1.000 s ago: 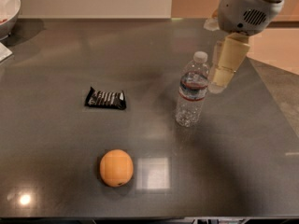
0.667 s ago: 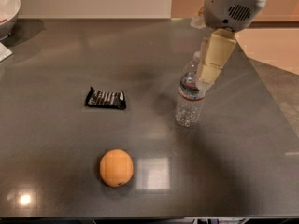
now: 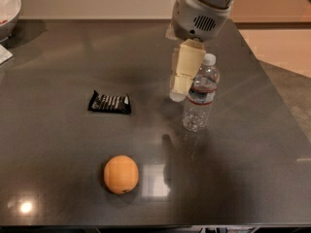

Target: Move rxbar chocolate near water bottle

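Looking down on one dark grey table (image 3: 252, 144), smooth and glossy, throwing back pale glare spots near its six o'clock edge.

Counting one rxbar chocolate (image 3: 110, 102): flat, rectangular, in a black crinkly wrapper with pale lettering and crimped ends, lying flat toward nine o'clock from the table's middle.

Counting one water bottle (image 3: 200, 98): clear ribbed plastic, white screw cap, dark label band with red in it, standing upright toward three o'clock from the middle, well apart from the rxbar chocolate.

Counting one orange (image 3: 121, 174): round, matte, finely dimpled skin, sitting alone toward seven o'clock, near the front edge.

Catching part of one white bowl (image 3: 9, 6), smooth-walled and rounded, cut off by the frame up at ten o'clock.

Turning to the gripper (image 3: 178, 95) now: cream-coloured, blocky, hard-looking plastic, hanging tip-down from a rounded grey-white wrist housing (image 3: 201, 8) with a vented grille, itself cut off at the top edge around one o'clock. Hovering just beside the water bottle, at nine o'clock of its shoulder and label, overlapping the bottle's edge in this view. Seeing it side-on only, so not managing to tell how far open the gripper is, but finding it not gripping the water bottle.

Finding the rxbar chocolate lying untouched, well apart from the gripper, off at nine o'clock from its tip.
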You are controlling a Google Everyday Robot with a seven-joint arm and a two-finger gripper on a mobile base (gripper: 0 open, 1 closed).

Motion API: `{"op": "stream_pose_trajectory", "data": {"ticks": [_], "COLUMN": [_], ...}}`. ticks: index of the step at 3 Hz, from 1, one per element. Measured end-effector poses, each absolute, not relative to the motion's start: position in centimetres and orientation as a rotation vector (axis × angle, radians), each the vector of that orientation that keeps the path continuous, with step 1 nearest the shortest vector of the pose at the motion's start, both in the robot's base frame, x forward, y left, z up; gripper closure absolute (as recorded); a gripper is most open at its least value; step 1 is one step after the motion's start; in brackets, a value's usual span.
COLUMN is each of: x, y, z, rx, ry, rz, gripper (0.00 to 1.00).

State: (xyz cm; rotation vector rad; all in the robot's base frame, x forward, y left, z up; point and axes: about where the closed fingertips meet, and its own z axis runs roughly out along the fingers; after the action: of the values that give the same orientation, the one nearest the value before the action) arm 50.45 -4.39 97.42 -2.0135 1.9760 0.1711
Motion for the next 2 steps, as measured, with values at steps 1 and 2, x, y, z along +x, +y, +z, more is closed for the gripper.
{"op": "stream_pose_trajectory", "data": {"ticks": [1, 2], "x": [50.3, 50.6], "y": [-1.5, 1.3], "z": [95.8, 93.6], "rx": [-2.043, -2.067], "ry": [1.994, 2.028], "rz": [0.166, 0.143], "gripper": [0.0, 0.0]}}
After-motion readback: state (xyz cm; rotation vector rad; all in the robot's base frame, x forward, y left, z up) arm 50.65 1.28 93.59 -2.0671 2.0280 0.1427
